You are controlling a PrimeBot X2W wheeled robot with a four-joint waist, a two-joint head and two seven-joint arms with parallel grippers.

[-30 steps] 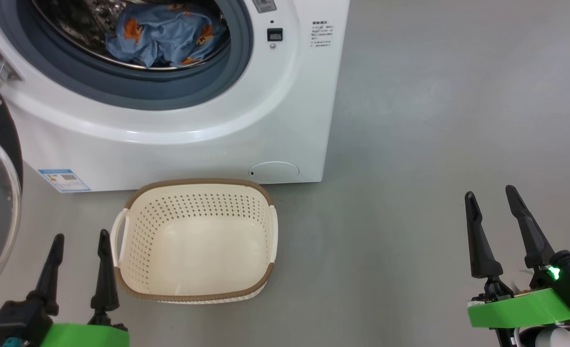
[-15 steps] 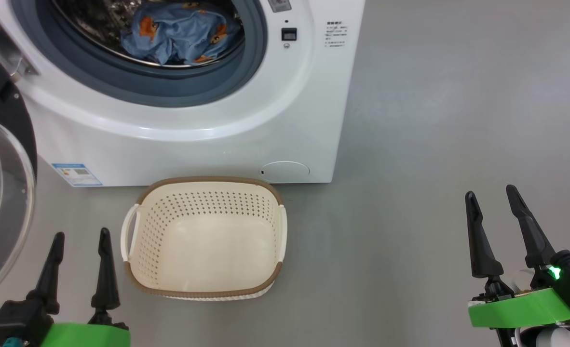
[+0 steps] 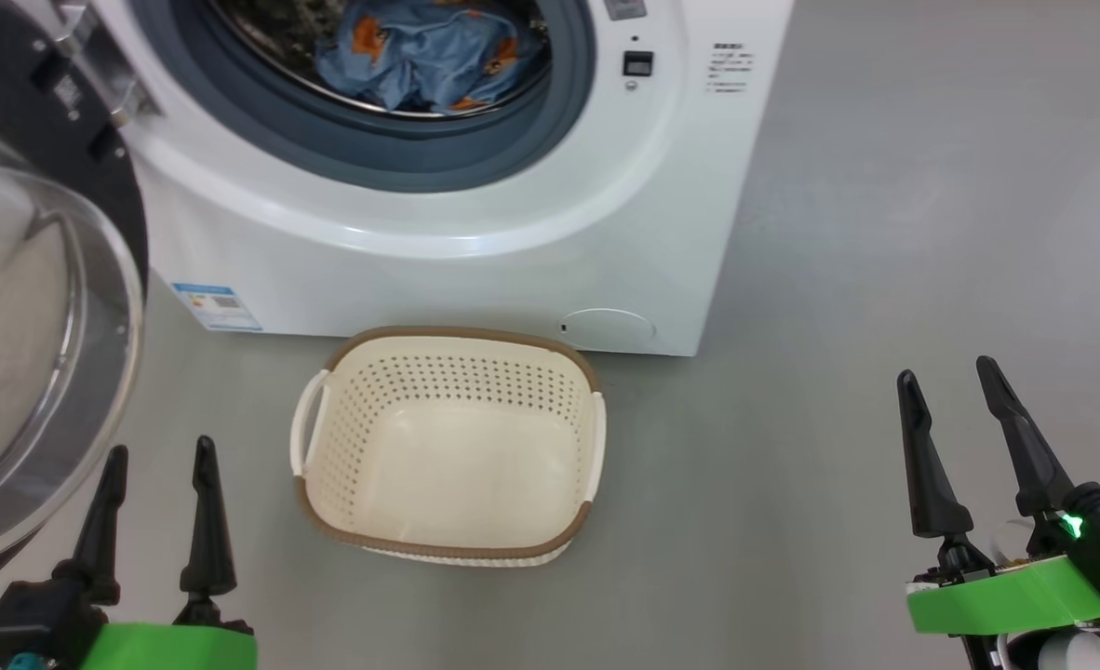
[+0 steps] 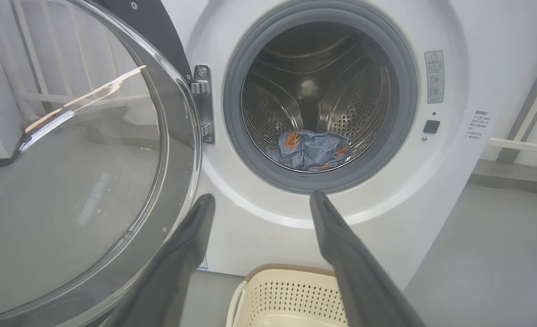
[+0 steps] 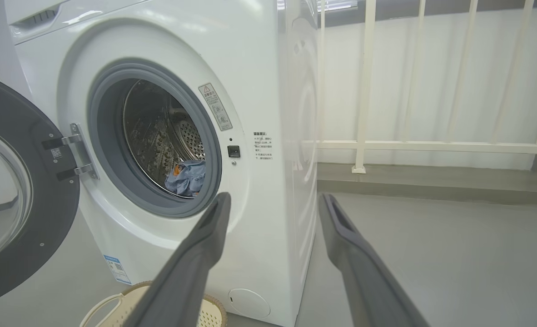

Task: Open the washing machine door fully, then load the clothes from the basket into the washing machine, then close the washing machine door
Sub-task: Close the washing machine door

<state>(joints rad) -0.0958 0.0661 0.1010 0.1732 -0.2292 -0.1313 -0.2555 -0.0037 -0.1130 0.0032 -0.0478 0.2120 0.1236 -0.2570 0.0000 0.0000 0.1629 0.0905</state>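
Head view — basket just right of spread left hand; right hand spread too

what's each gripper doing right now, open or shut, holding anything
Left gripper: open, holding nothing.
Right gripper: open, holding nothing.

Both arms low, well apart. Black long-fingered left gripper on green wrist block: jaws spread wide, gripping nothing. Matching right gripper: jaws spread wide, green wrist light lit.
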